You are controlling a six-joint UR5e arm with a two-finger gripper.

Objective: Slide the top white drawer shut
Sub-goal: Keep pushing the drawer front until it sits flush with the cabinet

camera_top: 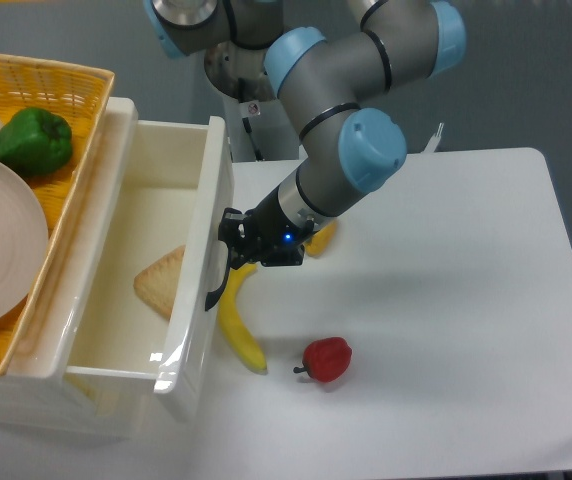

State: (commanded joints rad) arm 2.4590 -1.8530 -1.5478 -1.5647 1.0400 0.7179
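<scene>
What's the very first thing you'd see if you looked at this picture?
The big grey robot arm with blue joints stands out first, its black gripper pressed against the front panel of the glossy white plastic top drawer. Next, the yellow banana and small red pepper lying on the white table beside it.

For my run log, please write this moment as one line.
phase: pushing closed | gripper: against top white drawer handle | drawer: partly open

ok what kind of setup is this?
Probably a lab test bench: a robot arm mounted at a plain white table, with a white drawer and toy-looking food like a banana.
</scene>
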